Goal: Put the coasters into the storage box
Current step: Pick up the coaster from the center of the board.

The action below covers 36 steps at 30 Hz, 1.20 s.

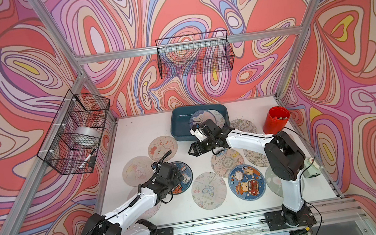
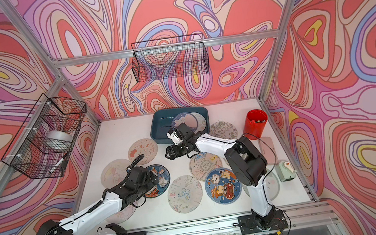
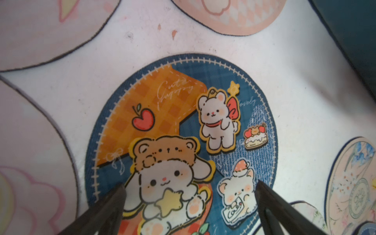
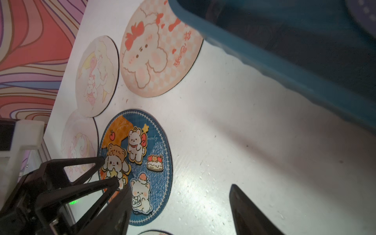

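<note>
Several coasters lie scattered on the white table. My left gripper is open over a blue-rimmed bear coaster, its fingers straddling the print; I cannot tell whether they touch it. In a top view this gripper covers part of that coaster. The teal storage box stands at the back with two coasters inside. My right gripper is open and holds nothing, just in front of the box over bare table. The right wrist view shows the right gripper beside the box wall.
Other coasters: a pink checkered one, a pale one, a butterfly one, a blue bear one. A red cup stands at the right. Black wire baskets hang on the walls. A small green device sits near the right edge.
</note>
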Tool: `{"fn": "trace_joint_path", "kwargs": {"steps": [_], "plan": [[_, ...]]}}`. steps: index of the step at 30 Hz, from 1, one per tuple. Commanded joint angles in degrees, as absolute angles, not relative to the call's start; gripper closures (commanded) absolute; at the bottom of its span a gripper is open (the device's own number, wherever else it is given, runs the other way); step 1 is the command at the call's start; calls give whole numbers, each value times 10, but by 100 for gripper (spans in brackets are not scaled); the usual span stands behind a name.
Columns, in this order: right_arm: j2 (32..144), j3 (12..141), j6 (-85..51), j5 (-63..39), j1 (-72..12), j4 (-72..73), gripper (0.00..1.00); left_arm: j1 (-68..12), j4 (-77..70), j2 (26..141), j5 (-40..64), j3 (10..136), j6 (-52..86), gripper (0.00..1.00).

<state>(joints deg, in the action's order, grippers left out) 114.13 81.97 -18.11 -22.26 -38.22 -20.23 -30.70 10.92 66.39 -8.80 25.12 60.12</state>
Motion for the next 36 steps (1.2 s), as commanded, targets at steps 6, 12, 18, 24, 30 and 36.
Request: {"fn": "trace_joint_path", "kwargs": {"steps": [6,12,18,24,30,36], "plan": [[1195,825,-227,-243,-417,-204,29,-305,45,682,-59,203,638,0],[1218,830,-241,-256,-432,-202,34,-304,42,682,-56,200,637,0],[1237,839,-255,-272,-438,-200,45,-304,36,682,-56,197,640,0],[1255,849,-264,-297,-448,-190,51,-304,30,683,-53,195,641,0],[1269,851,-284,-333,-451,-161,56,-304,24,685,-52,193,641,0],[1279,858,-295,-347,-453,-148,70,-304,23,684,-53,193,638,0]]}}
